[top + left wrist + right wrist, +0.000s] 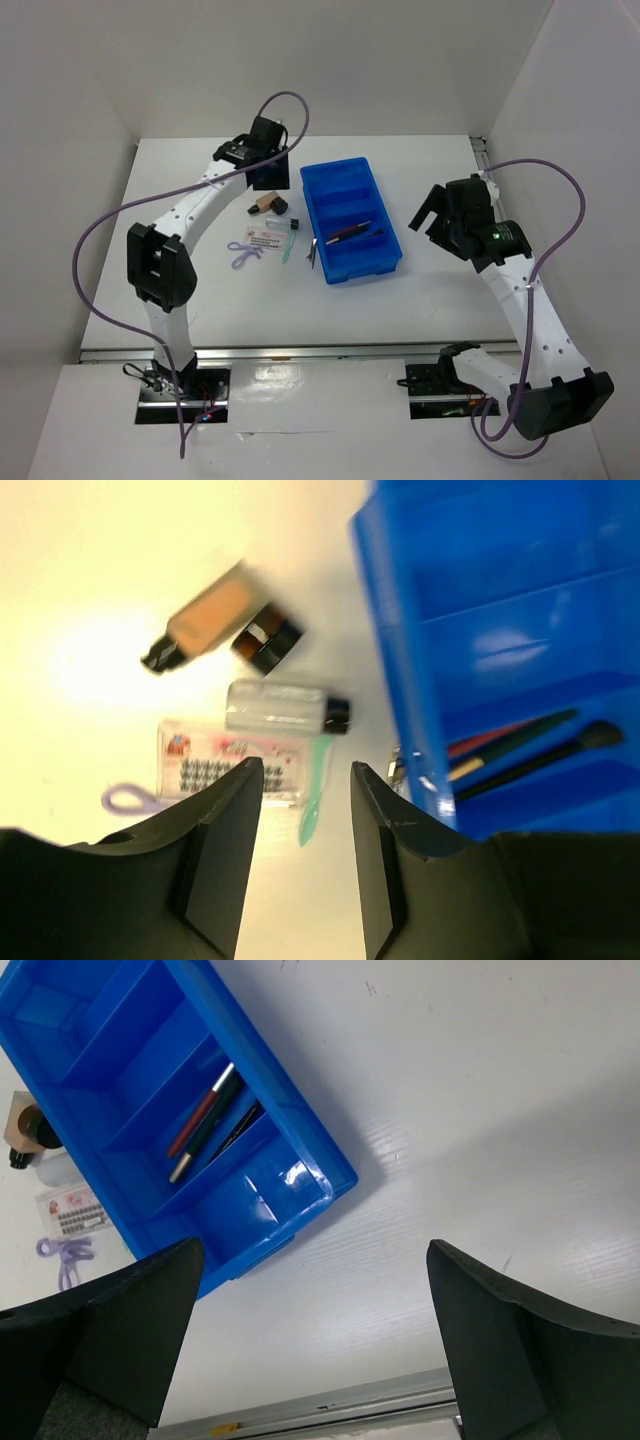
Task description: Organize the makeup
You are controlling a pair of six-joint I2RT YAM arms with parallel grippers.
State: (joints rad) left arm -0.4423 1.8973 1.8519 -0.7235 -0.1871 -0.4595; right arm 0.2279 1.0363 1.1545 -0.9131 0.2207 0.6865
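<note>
The makeup lies left of the blue tray [342,176]. There is a tan bottle with a black cap [205,620], a small dark jar [268,643], a clear vial [280,707], a white red-printed packet [225,760], a green spatula [315,800] and a lilac loop [125,800]. Thin dark pencils [348,233] lie in a near compartment of the tray and also show in the right wrist view [205,1120]. My left gripper [270,180] hovers over the loose items, open and empty [307,780]. My right gripper [432,212] is open and empty, right of the tray [315,1250].
A small metal piece [312,252] leans against the tray's near left corner. White walls enclose the table on the back and both sides. The table's front metal edge [330,1405] runs below the right gripper.
</note>
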